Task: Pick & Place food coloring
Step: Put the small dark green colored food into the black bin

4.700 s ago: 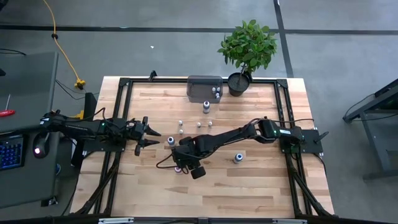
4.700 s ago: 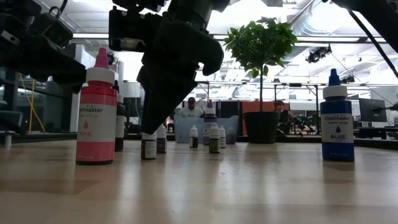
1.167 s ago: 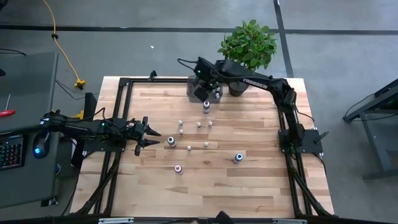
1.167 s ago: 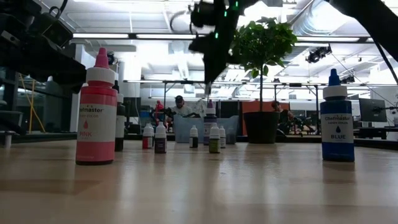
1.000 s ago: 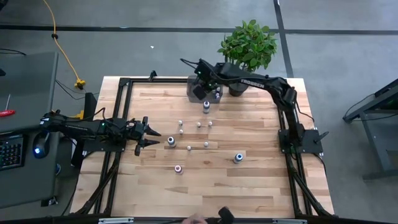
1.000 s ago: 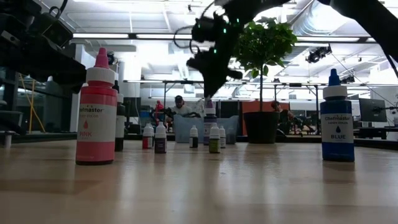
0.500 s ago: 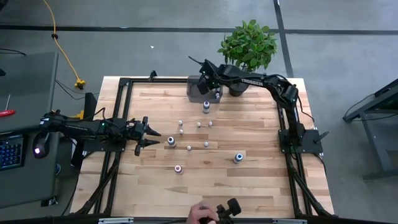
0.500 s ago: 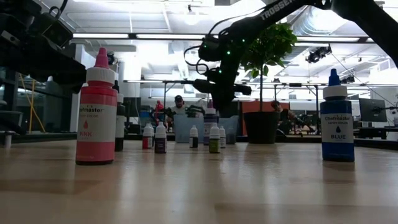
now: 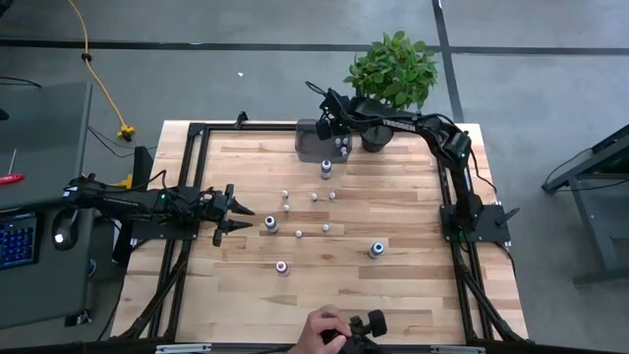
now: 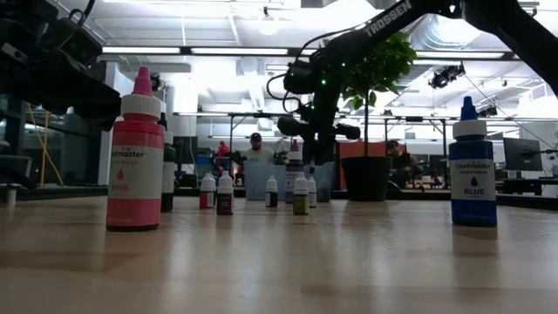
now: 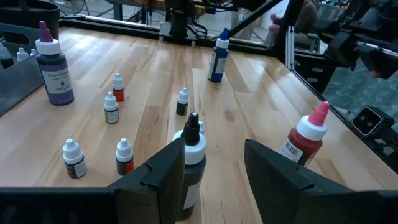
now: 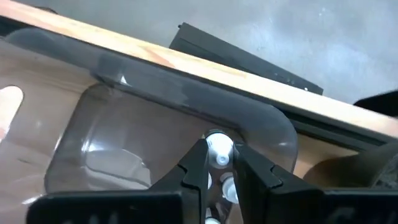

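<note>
Food coloring bottles stand upright on the wooden table: a pink one [image 9: 282,266] [image 10: 135,157], a blue one [image 9: 375,250] [image 10: 472,166], a purple one [image 9: 326,168] and several tiny white-capped ones [image 9: 299,233]. My right gripper [image 9: 332,128] [image 12: 219,155] hangs over the grey tray [image 9: 310,138] at the far edge, shut on a tiny bottle. More tiny bottles [image 9: 341,147] stand in the tray's right end. My left gripper [image 9: 241,213] [image 11: 211,168] is open at the table's left. Its fingers point towards a dark-tipped bottle [image 11: 193,155] [image 9: 269,224] without touching it. My right gripper pinches a tiny food coloring bottle by its white cap [image 12: 219,149] between its two fingertips, coming from above and pointing down. The bottle hangs upright below the fingers, over the tray's rounded corner [image 12: 273,127]. Its lower part is hidden by the fingers.
A potted green plant [image 9: 391,74] [image 10: 366,70] stands just right of the tray at the far edge. A black frame rail [image 9: 197,157] runs round the table. A person's hand [image 9: 322,329] holds a dark object at the near edge. Open wood lies near the right side.
My right gripper has moved over the tray toward the table's right and far edge, turning about as it went, and sits at about the same height. It has picked up the tiny bottle. A person's hand has come in at the near edge. My left arm has kept still.
</note>
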